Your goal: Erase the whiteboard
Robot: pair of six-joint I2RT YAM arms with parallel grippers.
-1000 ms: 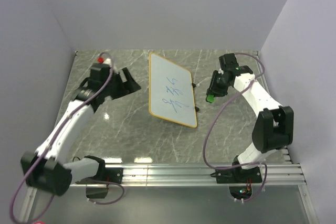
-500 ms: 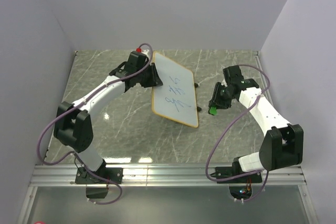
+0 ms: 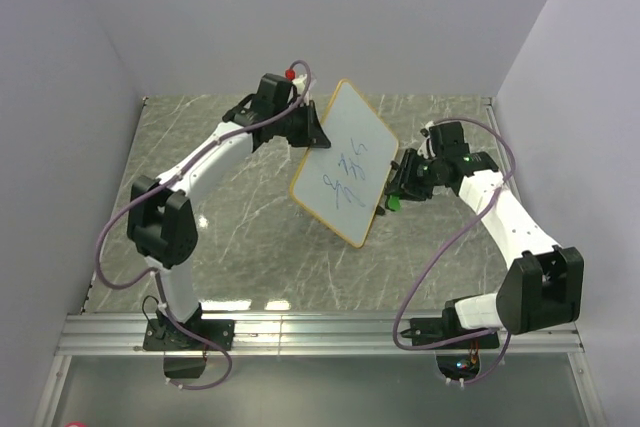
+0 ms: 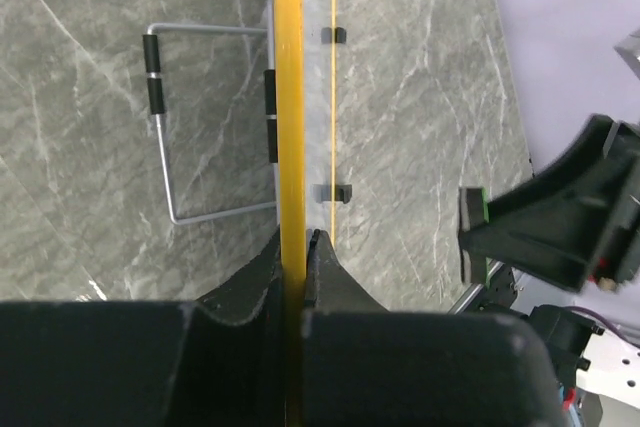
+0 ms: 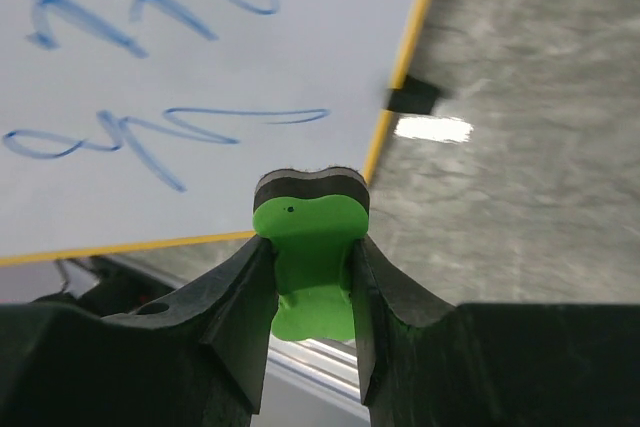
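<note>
The whiteboard has an orange-tan rim and blue scribbles, and it stands tilted up off the table on its right edge. My left gripper is shut on its upper left rim. In the left wrist view that rim runs edge-on between the closed fingers of my left gripper. My right gripper is shut on a small green eraser just beside the board's right edge. In the right wrist view the eraser sits between the fingers, its black felt facing the scribbled whiteboard close ahead.
A grey marbled tabletop lies between lilac walls, with an aluminium rail along the near edge. A wire stand with black sleeves hangs off the board's back. Small black clips sit on its rim.
My left arm swung right to the board, shut on its upper left rim and turned the board. My right gripper with the eraser moved in towards the board's right edge.
</note>
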